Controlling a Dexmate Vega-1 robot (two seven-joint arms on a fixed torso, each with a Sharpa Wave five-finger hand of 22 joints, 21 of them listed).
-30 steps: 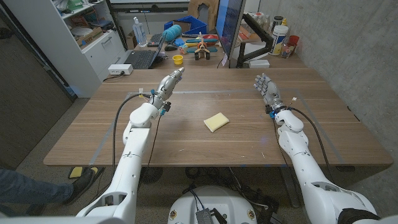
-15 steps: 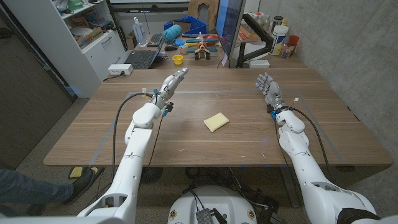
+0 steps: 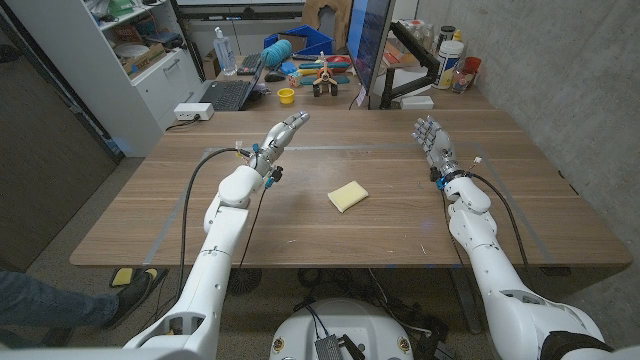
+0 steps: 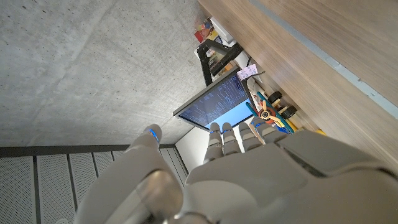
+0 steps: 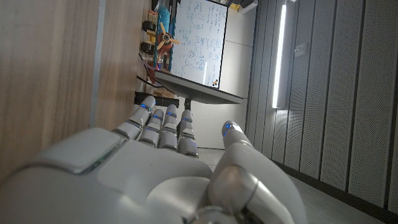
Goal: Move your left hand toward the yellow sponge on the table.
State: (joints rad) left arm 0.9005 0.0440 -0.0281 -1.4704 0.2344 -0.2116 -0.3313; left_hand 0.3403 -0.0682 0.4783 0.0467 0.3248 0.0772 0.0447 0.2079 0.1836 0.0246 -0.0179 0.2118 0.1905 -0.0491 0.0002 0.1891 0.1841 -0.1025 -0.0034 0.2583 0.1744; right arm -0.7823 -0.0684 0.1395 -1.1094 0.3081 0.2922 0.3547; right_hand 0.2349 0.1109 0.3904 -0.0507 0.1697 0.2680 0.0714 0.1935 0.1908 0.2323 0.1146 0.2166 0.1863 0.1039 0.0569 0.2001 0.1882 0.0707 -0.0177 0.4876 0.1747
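Fingers of left hand [image 3: 281, 134] straight, together, empty; yellow sponge [image 3: 348, 196] well apart, toward robot's right.

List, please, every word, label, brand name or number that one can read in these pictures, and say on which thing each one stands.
No text can be read.
Monitor: lines of writing on a bright screen, too small to read.
Same monitor: rows of text, blurred.
Bottles and jars behind the table: labels too small.
White box: no legible marking.
Yellow sponge, left hand, right hand: no writing seen.
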